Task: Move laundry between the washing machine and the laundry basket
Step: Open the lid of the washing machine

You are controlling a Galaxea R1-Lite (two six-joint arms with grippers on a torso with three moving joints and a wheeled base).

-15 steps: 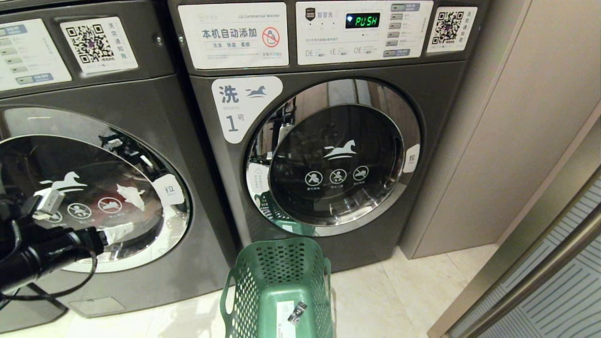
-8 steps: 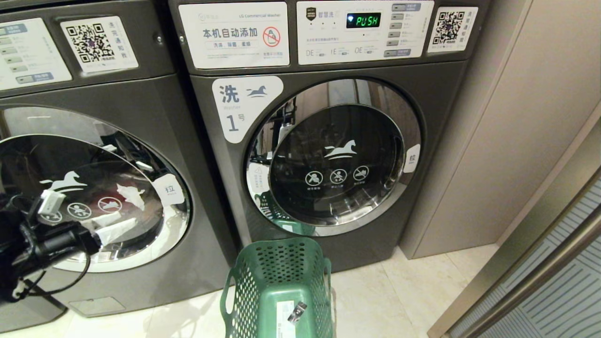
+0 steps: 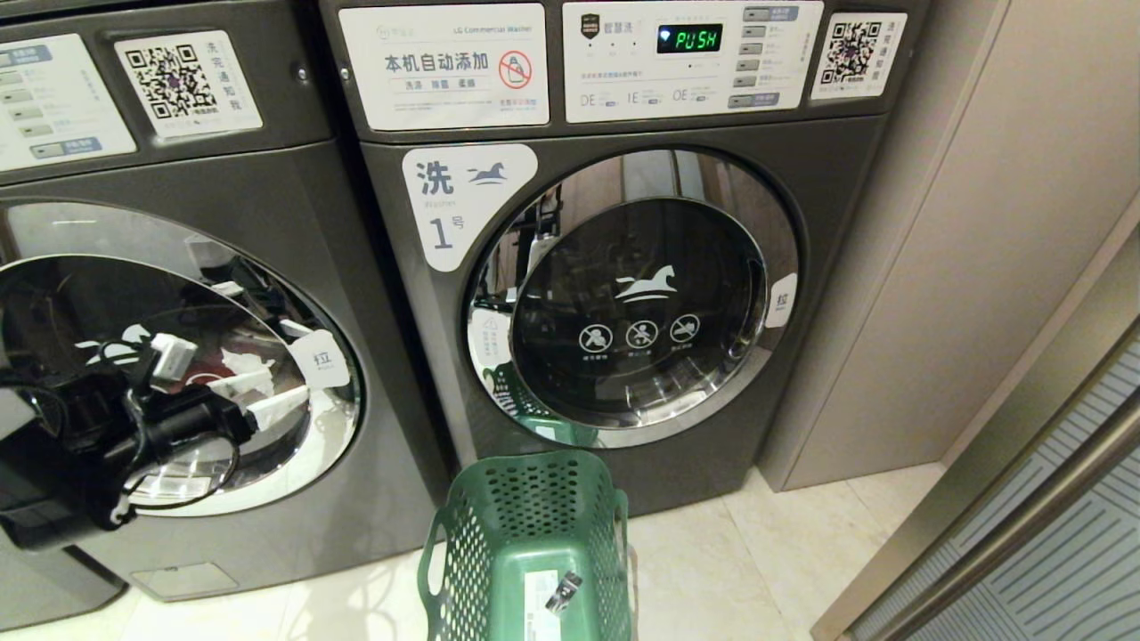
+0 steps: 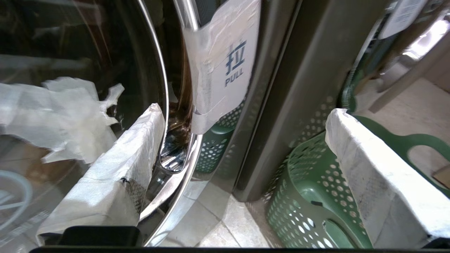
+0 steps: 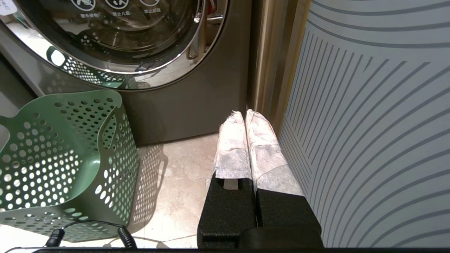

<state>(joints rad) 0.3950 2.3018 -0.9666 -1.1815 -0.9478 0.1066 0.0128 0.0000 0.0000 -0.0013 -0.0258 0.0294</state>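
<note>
Motion is coming from the left gripper [image 3: 263,398] alone: over the last second it has been swinging in from the head view's 8 o'clock edge towards the "PULL" tab [image 3: 319,359] at 3 o'clock on the left washing machine's door [image 3: 343,418], its paper-wrapped fingers [image 4: 116,175] spreading wide and holding nothing. I am reading this as the approach to open the door, which is sitting closed. The green laundry basket [image 3: 463,534] is standing on the floor at 6 o'clock. The right gripper [image 5: 245,116] is hanging low, fingers pressed together. This washer's number label is lying outside the frame. Behind the glass, a pale crumpled shape [image 4: 70,119] is showing, laundry or reflection I cannot tell.
</note>
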